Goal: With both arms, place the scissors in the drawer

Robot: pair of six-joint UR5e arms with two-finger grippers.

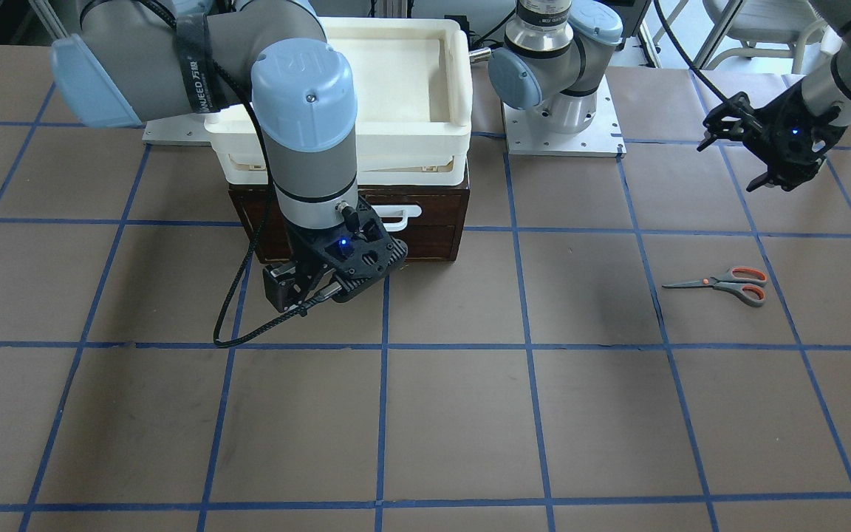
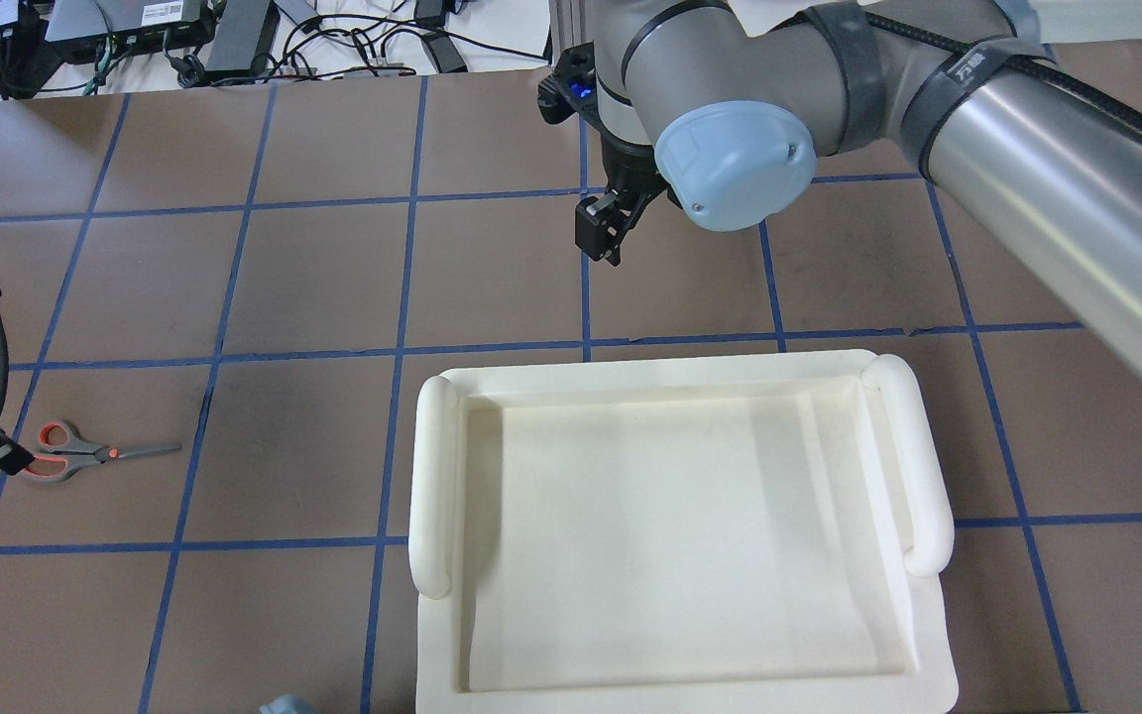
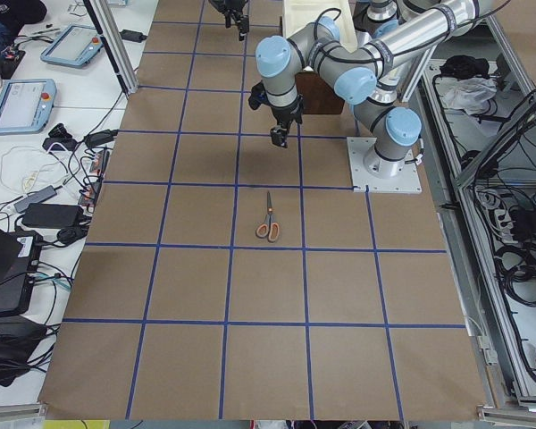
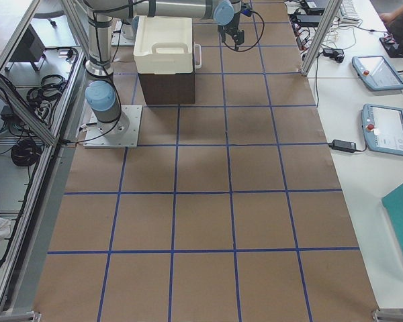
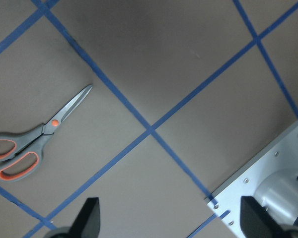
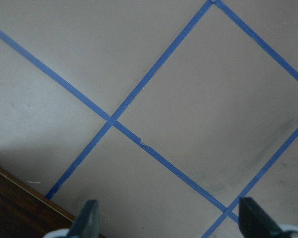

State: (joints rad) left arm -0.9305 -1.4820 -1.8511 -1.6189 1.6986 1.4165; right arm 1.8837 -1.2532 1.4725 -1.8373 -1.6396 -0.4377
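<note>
The small scissors with silver blades, grey handles and orange-lined loops (image 1: 728,284) lie flat and closed on the brown paper-covered table with a blue tape grid (image 1: 455,414). They are at the right of the front-facing view, blades pointing left toward the middle, and nothing touches them. The black two-finger left gripper (image 1: 733,158) hangs in the air farther back and slightly right of them, well apart, its fingers spread wide. Its wrist camera looks down on the scissors at the left of its picture. The dark brown wooden drawer (image 1: 442,210) with a white bar handle (image 1: 405,213) sits at the far middle-left of the table. Its front looks shut, and a white plastic tray (image 1: 461,66) is stacked on top. The black right gripper (image 1: 296,290) hovers just in front of the drawer's middle, above the table, fingers likewise spread with nothing between them. Its wrist view shows bare table and a sliver of dark wood at the lower left
</note>
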